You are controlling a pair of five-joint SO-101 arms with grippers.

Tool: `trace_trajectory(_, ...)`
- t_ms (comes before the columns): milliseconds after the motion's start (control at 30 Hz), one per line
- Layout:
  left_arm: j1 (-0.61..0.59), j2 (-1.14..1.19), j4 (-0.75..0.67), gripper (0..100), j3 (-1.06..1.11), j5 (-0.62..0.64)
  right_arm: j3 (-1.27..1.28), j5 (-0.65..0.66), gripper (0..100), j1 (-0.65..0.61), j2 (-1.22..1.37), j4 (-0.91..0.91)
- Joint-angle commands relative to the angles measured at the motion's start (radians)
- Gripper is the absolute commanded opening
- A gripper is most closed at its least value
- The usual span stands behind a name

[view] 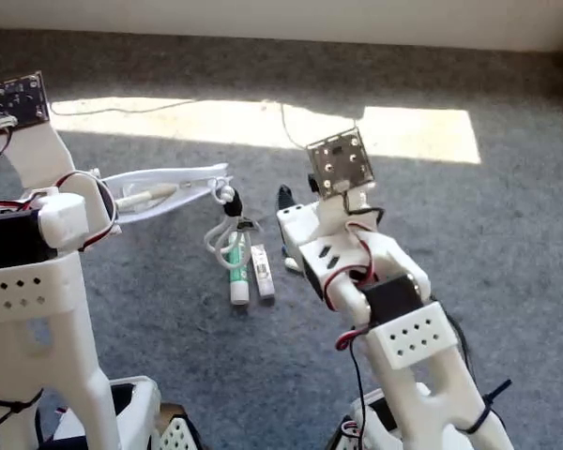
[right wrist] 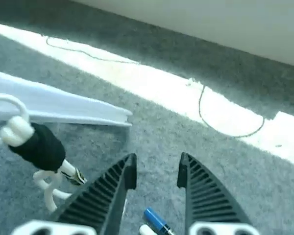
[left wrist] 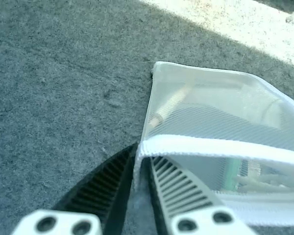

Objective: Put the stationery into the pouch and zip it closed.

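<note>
Left gripper (left wrist: 139, 157) pinches the pouch (left wrist: 210, 115) edge; right gripper (right wrist: 157, 169) stands open over a blue pen (right wrist: 156, 221).

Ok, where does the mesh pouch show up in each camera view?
High view: the mesh pouch is held above the carpet by the left arm.
Left wrist view: the pouch is just ahead of the left gripper, which pinches its edge.
Right wrist view: its long white edge is beyond the open right gripper.
Shared landmark: the sunlit strip of carpet beyond the pouch.
</note>
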Motion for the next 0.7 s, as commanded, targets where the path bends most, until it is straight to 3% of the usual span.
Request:
trace_trajectory(0, -0.016, 0.010, -0.020, 1, 0.001, 0.005, -0.154, -0.006, 13.8, 0.013, 0.091, 0.145)
trace_trajectory(200, -0.016, 0.010, -0.020, 1, 0.001, 0.005, -0.240, -0.003, 14.1, 0.013, 0.263, 0.216)
trace_trajectory(367, -0.016, 0.010, -0.020, 1, 0.004, 0.003, -0.245, 0.103, 14.1, 0.008, 0.397, 0.214)
trace_trajectory(667, -0.016, 0.010, -0.020, 1, 0.004, 0.003, -0.348, 0.107, 14.2, 0.005, 0.645, 0.194)
